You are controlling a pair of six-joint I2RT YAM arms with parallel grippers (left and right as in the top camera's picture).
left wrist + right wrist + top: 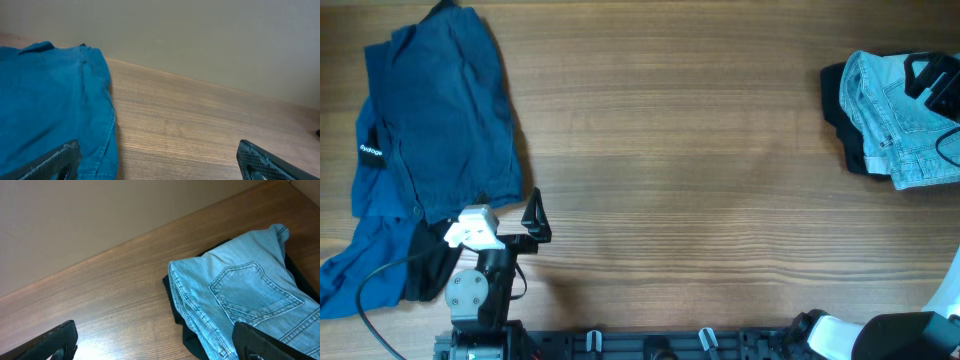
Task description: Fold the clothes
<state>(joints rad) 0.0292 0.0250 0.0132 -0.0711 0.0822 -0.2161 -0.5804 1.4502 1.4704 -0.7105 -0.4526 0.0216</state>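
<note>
Left gripper [536, 220] sits low by the near edge of the table [700, 180], jaws wide apart, nothing between them, pointing past the dark blue garments [440, 110] heaped at the left edge. It looks parked, out of the way. Right gripper [155, 330] also has its 2 fingers spread wide and empty; it hangs over the denim shorts [240, 295] at the right edge of the table, toward the far right corner. That reads as lining up for a first grab, though it shows no contact with the cloth. The shorts lie on top of a black garment [192, 335] that pokes out along their left side, so a low pinch could catch both layers. They probably need pulling to the bare wood mid-table before any folding. The shorts are light faded blue denim, bunched and doubled over rather than flat. 1 back pocket with pale stitching faces up, and thick seamed edges are stacked along the side nearest the table's middle. The waistband and label can't be made out from here. Folding has not started.
</note>
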